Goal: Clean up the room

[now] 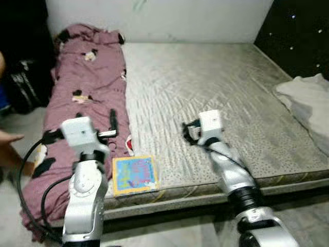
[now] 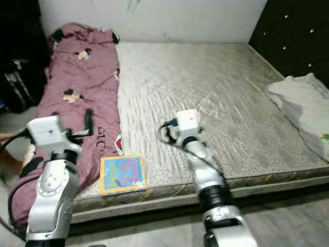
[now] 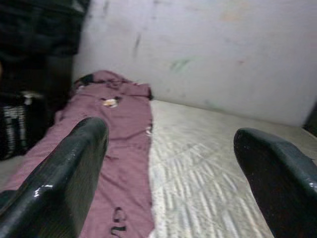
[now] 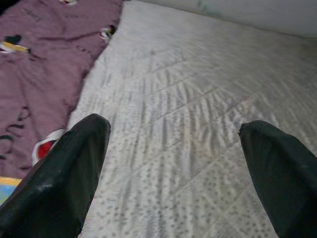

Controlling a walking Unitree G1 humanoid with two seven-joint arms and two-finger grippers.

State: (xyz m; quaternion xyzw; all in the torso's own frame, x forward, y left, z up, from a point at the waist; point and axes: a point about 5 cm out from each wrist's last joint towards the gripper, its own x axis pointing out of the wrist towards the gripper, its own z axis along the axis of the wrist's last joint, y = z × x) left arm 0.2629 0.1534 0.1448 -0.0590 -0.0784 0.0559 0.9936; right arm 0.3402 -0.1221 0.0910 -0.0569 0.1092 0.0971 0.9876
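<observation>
A purple blanket [image 1: 87,92] with cartoon prints lies bunched along the left side of the bare grey mattress [image 1: 216,87] and hangs over its front left corner. A colourful picture book [image 1: 134,174] lies flat at the mattress's front edge, just right of the blanket. My left gripper [image 1: 111,128] is raised over the blanket's near part, above and left of the book, and its fingers [image 3: 74,168] are spread open and hold nothing. Over the mattress's front middle, right of the book, my right gripper [image 1: 188,131] also stands open and holds nothing, its fingers [image 4: 74,158] pointing along the mattress.
A pale crumpled cloth [image 1: 308,100] lies at the mattress's right edge. Behind the bed is a white wall [image 1: 164,18], with a dark padded panel [image 1: 303,36] at the right. A black bag [image 1: 23,85] stands left of the bed. A person's hand [image 1: 9,137] shows at the left edge.
</observation>
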